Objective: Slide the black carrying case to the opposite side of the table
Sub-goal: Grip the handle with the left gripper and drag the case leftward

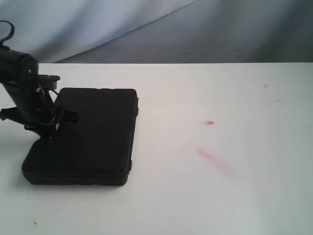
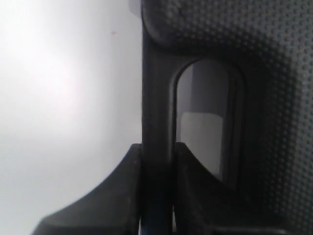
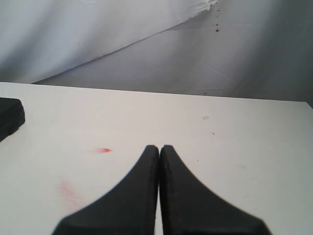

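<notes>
Lying flat on the left part of the table (image 1: 220, 196), toward its near edge, the case (image 1: 83, 139) is seen with its lid closed, so what is inside cannot be told. A few small dark specks (image 1: 34, 223) are seen on the white top in front of it. The case's shell is black all over, and in the left wrist view a fine dotted texture is shown on it (image 2: 274, 73).

At the case's left side the left gripper (image 1: 46, 131) is brought down on it from a dark arm. In the left wrist view its fingers (image 2: 122, 186) are pressed against both sides of the handle (image 2: 156, 98), a narrow black bar, with no gap left. The white table is seen through the rounded slot (image 2: 205, 122) between bar and shell.

To the right of the case, well apart from it, a faint red smear (image 1: 215, 159) is seen on the table, and a small red spot (image 1: 209, 122) beyond that.

The right gripper (image 3: 159, 152) is shown only in its own wrist view, held over bare table with its two tips pressed together and nothing between them. A corner of the case (image 3: 10, 115) is caught at the edge of that view.

Behind the table's far edge a creased pale cloth (image 1: 171, 29) is hung.
</notes>
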### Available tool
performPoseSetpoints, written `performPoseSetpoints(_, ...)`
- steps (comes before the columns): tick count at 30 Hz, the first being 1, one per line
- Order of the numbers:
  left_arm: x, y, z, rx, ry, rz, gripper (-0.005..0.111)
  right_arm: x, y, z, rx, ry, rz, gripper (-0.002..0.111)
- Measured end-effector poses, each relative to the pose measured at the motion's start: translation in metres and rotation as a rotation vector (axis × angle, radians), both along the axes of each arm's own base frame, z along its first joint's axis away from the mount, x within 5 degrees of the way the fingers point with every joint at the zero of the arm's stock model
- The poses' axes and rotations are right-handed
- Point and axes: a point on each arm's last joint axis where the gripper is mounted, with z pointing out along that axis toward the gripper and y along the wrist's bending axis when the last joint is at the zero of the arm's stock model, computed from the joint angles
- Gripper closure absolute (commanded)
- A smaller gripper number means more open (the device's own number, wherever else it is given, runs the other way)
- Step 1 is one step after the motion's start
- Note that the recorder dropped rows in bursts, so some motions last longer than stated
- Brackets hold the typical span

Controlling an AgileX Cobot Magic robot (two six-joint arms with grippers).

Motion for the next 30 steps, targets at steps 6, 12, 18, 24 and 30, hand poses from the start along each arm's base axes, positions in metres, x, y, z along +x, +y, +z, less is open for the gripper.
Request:
performPoseSetpoints(6, -0.005, 0.023, 0.0, 0.012, 0.0, 0.02, 0.107, 0.0, 0.0, 0.0, 0.0, 0.0, 0.0, 0.108)
performPoseSetpoints(12, -0.006, 0.024, 0.001, 0.016, -0.005, 0.015, 0.107, 0.0, 0.0, 0.0, 0.0, 0.0, 0.0, 0.108)
performPoseSetpoints(18, -0.006, 0.024, 0.0, 0.018, -0.005, 0.012, 0.107, 0.0, 0.0, 0.0, 0.0, 0.0, 0.0, 0.108)
performPoseSetpoints(24, -0.006, 0.024, 0.0, 0.018, -0.005, 0.012, 0.107, 0.0, 0.0, 0.0, 0.0, 0.0, 0.0, 0.108)
performPoseSetpoints(30, -0.006, 0.024, 0.0, 0.018, -0.005, 0.012, 0.104, 0.0, 0.0, 0.0, 0.0, 0.0, 0.0, 0.108)
